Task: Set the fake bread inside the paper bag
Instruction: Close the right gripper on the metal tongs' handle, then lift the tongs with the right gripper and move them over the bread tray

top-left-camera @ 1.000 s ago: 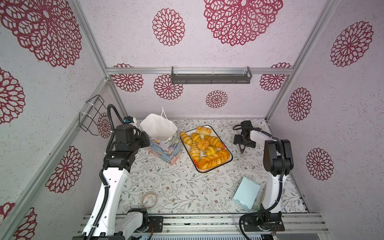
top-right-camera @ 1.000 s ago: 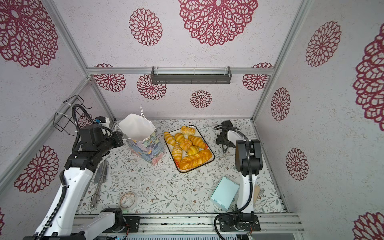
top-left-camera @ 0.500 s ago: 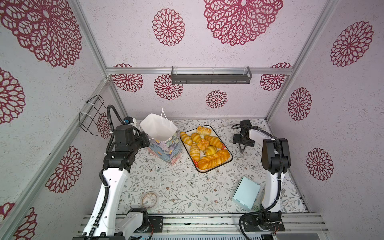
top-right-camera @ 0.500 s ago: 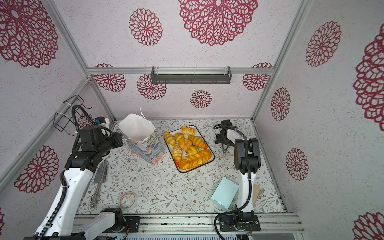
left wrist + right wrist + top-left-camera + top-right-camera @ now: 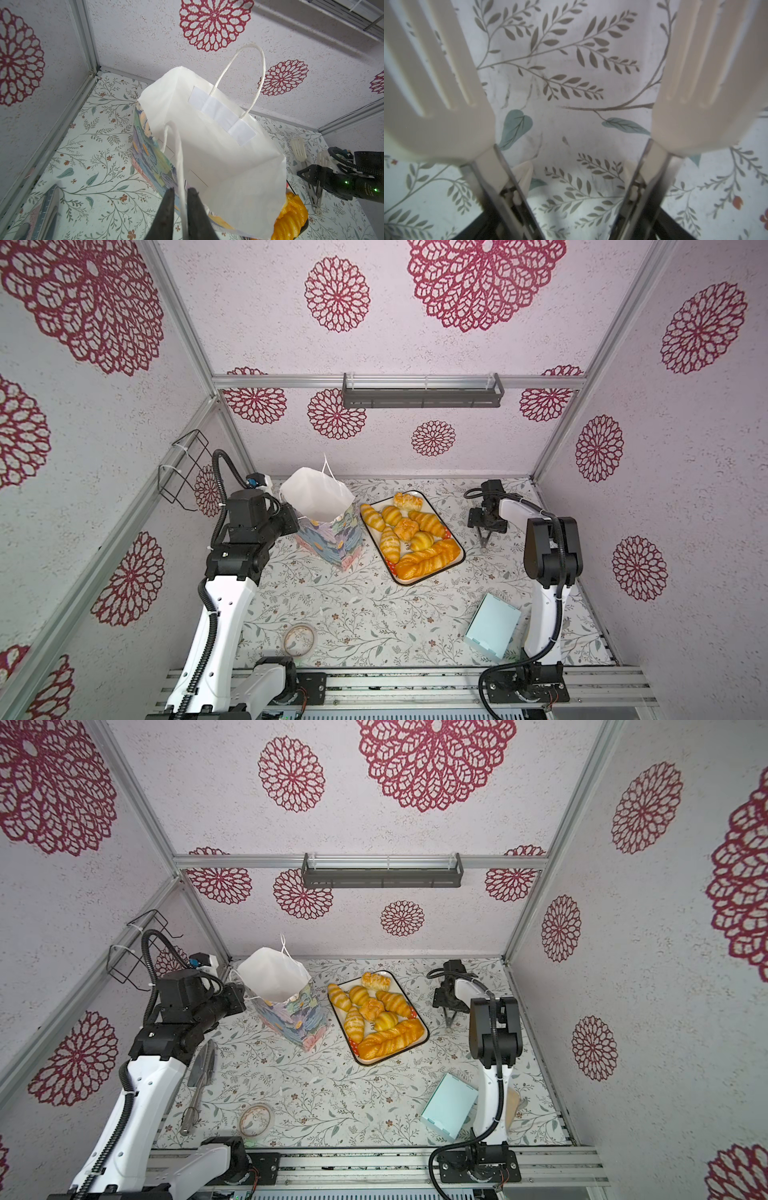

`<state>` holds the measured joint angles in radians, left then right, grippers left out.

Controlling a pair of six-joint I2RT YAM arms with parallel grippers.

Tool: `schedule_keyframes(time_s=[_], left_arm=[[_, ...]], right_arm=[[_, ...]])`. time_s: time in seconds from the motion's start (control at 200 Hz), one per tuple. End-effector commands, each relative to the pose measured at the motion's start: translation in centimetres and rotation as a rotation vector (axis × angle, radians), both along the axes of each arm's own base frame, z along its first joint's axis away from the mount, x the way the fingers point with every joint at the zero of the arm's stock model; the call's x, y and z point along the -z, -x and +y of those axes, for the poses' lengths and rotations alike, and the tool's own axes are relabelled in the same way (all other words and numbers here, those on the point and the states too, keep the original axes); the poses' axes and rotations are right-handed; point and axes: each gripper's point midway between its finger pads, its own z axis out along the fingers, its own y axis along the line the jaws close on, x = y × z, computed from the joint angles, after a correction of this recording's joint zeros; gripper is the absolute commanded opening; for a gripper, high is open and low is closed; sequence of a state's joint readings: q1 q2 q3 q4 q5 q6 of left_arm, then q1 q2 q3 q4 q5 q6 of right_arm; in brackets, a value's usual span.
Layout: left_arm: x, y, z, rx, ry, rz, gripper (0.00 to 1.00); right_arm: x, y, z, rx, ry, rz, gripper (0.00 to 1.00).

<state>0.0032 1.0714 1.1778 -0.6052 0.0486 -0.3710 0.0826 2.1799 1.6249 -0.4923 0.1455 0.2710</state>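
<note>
Arms extended: left jaws pinch paper bag [image 5: 218, 166] handle [image 5: 180, 164], right jaws hold tongs [image 5: 436, 116] downward.

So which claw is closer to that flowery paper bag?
Left. The left gripper is at the rim of the paper bag, jaws closed around its string handle. The right gripper is far off, beyond the bread tray on the bag's other side.

Tall paper gift bag [image 5: 330, 539] printed with pastel blue-purple-green flowers, white inside. Glossy toy bread pieces [image 5: 405, 529] coloured golden-orange. Flat tabletop covering [image 5: 374, 614] patterned with grey-green leafy sprigs. Slotted plastic tongs [image 5: 436, 133] seen cream-white.
</note>
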Motion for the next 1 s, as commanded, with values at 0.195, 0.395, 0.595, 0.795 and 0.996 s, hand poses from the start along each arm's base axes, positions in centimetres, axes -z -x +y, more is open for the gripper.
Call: schedule_keyframes(time_s=[0.195, 0.395, 0.595, 0.795, 0.996], left_arm=[[-0.3, 0.1, 0.2, -0.004, 0.015, -0.022, 0.16], [-0.3, 0.1, 0.2, -0.003, 0.018, -0.022, 0.16], [-0.4, 0.2, 0.0, 0.006, 0.027, -0.028, 0.16], [-0.5, 0.1, 0.0, 0.008, 0.034, -0.031, 0.16], [-0.4, 0.2, 0.0, 0.009, 0.037, -0.031, 0.16]], right_arm=[[-1.5, 0.5, -0.9, 0.015, 0.007, -0.024, 0.76], [-2.8, 0.6, -1.0, 0.017, 0.005, -0.054, 0.70], [-4.5, 1.1, -1.0, 0.028, -0.005, -0.083, 0.67], [-5.6, 1.8, -0.8, 0.029, -0.018, -0.104, 0.65], [-6.2, 2.6, -0.8, 0.039, -0.030, -0.114, 0.59]])
